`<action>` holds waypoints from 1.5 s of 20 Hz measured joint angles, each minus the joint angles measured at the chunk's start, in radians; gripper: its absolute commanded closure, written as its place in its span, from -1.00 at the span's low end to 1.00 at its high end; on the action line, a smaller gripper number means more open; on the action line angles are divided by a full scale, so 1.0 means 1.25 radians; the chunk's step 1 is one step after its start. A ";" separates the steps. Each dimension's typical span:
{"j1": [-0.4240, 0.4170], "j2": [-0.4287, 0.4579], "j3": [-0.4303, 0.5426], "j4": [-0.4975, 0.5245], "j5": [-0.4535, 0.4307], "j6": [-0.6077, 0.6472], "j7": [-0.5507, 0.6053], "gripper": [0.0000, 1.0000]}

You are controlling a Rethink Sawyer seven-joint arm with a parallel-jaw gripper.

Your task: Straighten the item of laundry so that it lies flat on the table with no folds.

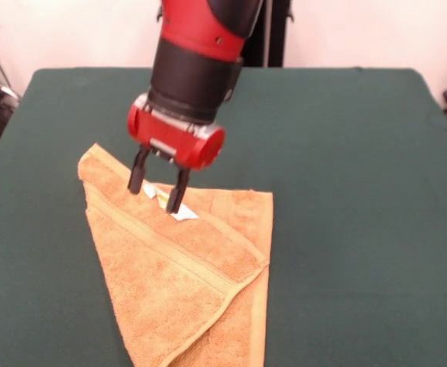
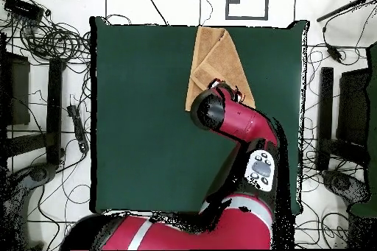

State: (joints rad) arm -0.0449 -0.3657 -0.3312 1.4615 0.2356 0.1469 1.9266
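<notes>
The orange-tan towel [image 1: 185, 283] lies folded over into a rough triangle on the dark green table [image 1: 345, 191], its tip reaching the table's near edge. A woven band runs across it and a white tag [image 1: 179, 212] shows near its upper edge. My gripper [image 1: 157, 193] is open, fingers pointing down, with the tips at the towel's upper edge on either side of the tag. In the overhead view the towel [image 2: 213, 60] lies at the table's top edge, right of centre, and the arm's wrist [image 2: 213, 112] covers its lower part and the gripper.
The table [image 2: 147, 115] stretches wide to either side of the towel. Cables and equipment [image 2: 44, 42] lie on the floor around it. A dark stand [image 1: 273, 34] rises behind the table's far edge.
</notes>
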 measured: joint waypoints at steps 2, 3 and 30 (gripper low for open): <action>0.006 -0.022 0.000 0.011 0.000 0.011 0.000 -1.00; 0.009 -0.035 0.000 0.018 0.000 0.017 0.000 -1.00; 0.005 -0.013 0.019 0.057 0.000 0.019 0.000 -1.00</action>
State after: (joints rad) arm -0.0384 -0.3820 -0.3072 1.5329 0.2358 0.1707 1.9266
